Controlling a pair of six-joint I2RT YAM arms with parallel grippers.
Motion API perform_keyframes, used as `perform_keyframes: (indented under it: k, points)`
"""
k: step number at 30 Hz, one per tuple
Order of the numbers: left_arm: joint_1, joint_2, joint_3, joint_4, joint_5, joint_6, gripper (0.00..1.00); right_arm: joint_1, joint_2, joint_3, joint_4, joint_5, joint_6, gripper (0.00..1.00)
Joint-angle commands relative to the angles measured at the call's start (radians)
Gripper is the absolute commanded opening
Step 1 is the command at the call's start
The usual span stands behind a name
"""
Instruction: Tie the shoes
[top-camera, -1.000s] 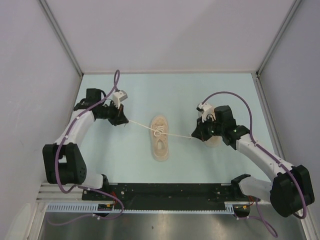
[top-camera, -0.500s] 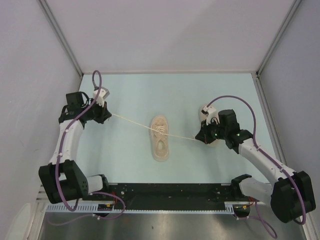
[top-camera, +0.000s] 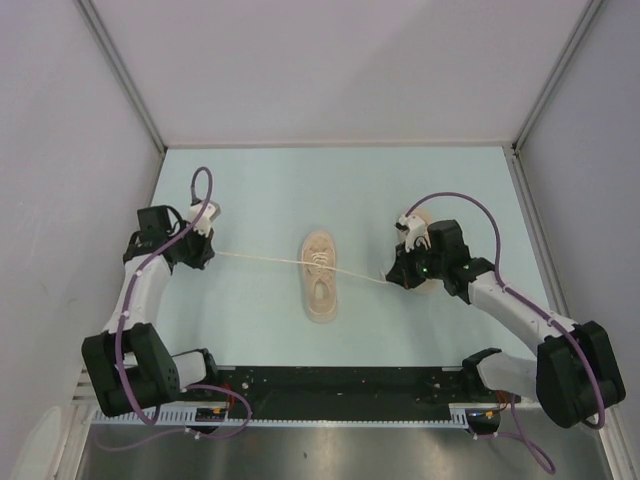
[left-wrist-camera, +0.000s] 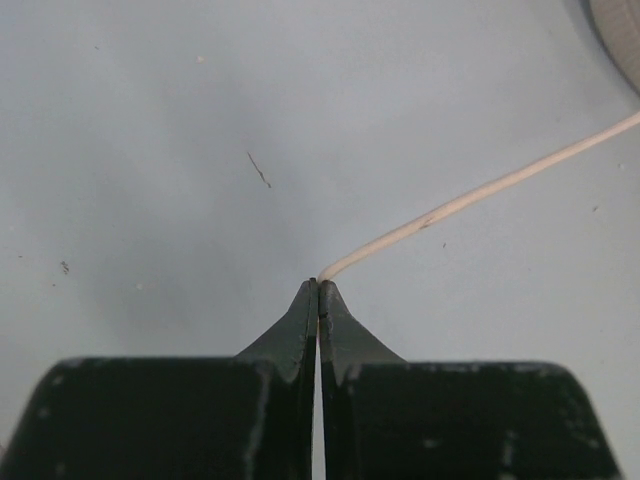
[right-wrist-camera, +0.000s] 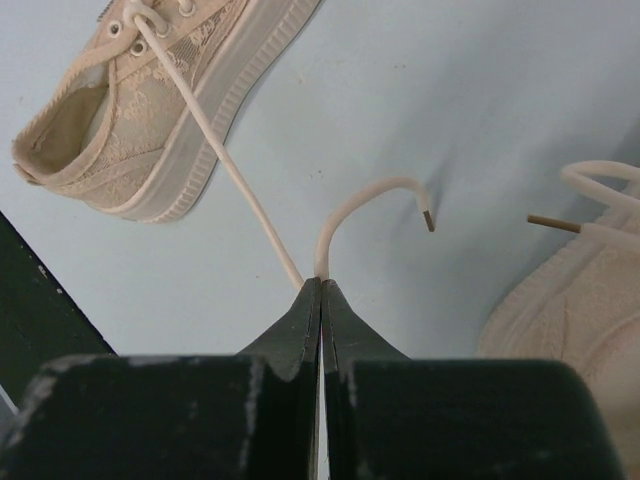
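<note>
One beige shoe (top-camera: 320, 278) lies in the middle of the table, also in the right wrist view (right-wrist-camera: 150, 110). Its off-white lace runs out to both sides. My left gripper (top-camera: 207, 252) is shut on the left lace end (left-wrist-camera: 470, 198), pulled taut to the left. My right gripper (top-camera: 388, 275) is shut on the right lace end (right-wrist-camera: 240, 190), with a short curled tail (right-wrist-camera: 375, 195) past the jaws. The second shoe (top-camera: 422, 283) sits under the right arm, partly hidden; its toe and loose laces show in the right wrist view (right-wrist-camera: 570, 300).
Grey walls enclose the pale blue table (top-camera: 250, 190) on three sides. A black rail (top-camera: 340, 385) with the arm bases runs along the near edge. The left wall stands close behind the left arm.
The left gripper pulled its lace end far out to the left, then dropped slightly toward me. The right gripper stayed nearly still. The lace is stretched longer on the left.
</note>
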Motion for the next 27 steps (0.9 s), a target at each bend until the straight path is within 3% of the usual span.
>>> perform_keyframes:
  k: [1, 6, 7, 8, 10, 11, 13, 15, 16, 17, 20, 22, 24, 25, 27]
  points:
    - [0.011, 0.016, -0.03, -0.043, -0.041, 0.133, 0.0, 0.047, 0.06, 0.028, 0.076, 0.026, 0.012, 0.0]
    - [0.007, 0.046, -0.065, -0.158, 0.044, 0.322, 0.01, 0.036, 0.176, 0.091, 0.021, -0.004, 0.041, 0.0]
    - [-0.001, 0.018, -0.081, -0.157, 0.057, 0.348, 0.04, 0.035, 0.186, 0.102, -0.002, -0.024, 0.041, 0.07]
    - [-0.001, 0.003, -0.11, -0.137, 0.075, 0.372, 0.2, 0.029, 0.19, 0.131, -0.012, -0.035, 0.026, 0.26]
    - [-0.002, -0.031, -0.119, -0.122, 0.133, 0.391, 0.35, 0.012, 0.178, 0.163, -0.051, -0.07, -0.003, 0.43]
    - [-0.001, -0.055, -0.106, -0.103, 0.15, 0.371, 0.48, 0.006, 0.166, 0.177, -0.064, -0.081, -0.056, 0.53]
    - [-0.001, -0.069, -0.046, -0.109, 0.212, 0.363, 0.56, -0.011, 0.111, 0.219, -0.088, -0.089, -0.119, 0.63]
    - [-0.001, -0.092, 0.003, -0.114, 0.288, 0.353, 0.85, -0.02, 0.072, 0.246, -0.09, -0.092, -0.23, 0.78]
    - [-0.004, -0.101, 0.046, -0.111, 0.314, 0.363, 0.89, -0.025, 0.043, 0.249, -0.075, -0.092, -0.262, 0.82]
    - [-0.004, -0.112, 0.062, -0.103, 0.35, 0.366, 0.99, -0.027, 0.031, 0.251, -0.058, -0.09, -0.278, 0.89]
    - [-0.03, -0.16, 0.085, -0.038, 0.437, 0.362, 1.0, -0.016, 0.023, 0.262, -0.012, -0.115, -0.354, 1.0]
    - [-0.076, -0.194, 0.074, -0.013, 0.466, 0.383, 1.0, -0.01, 0.035, 0.277, -0.042, -0.203, -0.496, 1.0]
    - [-0.142, -0.194, 0.071, -0.054, 0.406, 0.466, 0.99, 0.013, 0.074, 0.283, -0.053, -0.21, -0.551, 1.0]
    - [-0.233, -0.165, 0.072, -0.097, 0.337, 0.594, 1.0, 0.022, 0.092, 0.286, -0.073, -0.213, -0.615, 1.0]
    - [-0.348, -0.128, 0.057, -0.152, 0.281, 0.639, 0.95, 0.055, 0.153, 0.285, -0.14, -0.213, -0.698, 1.0]
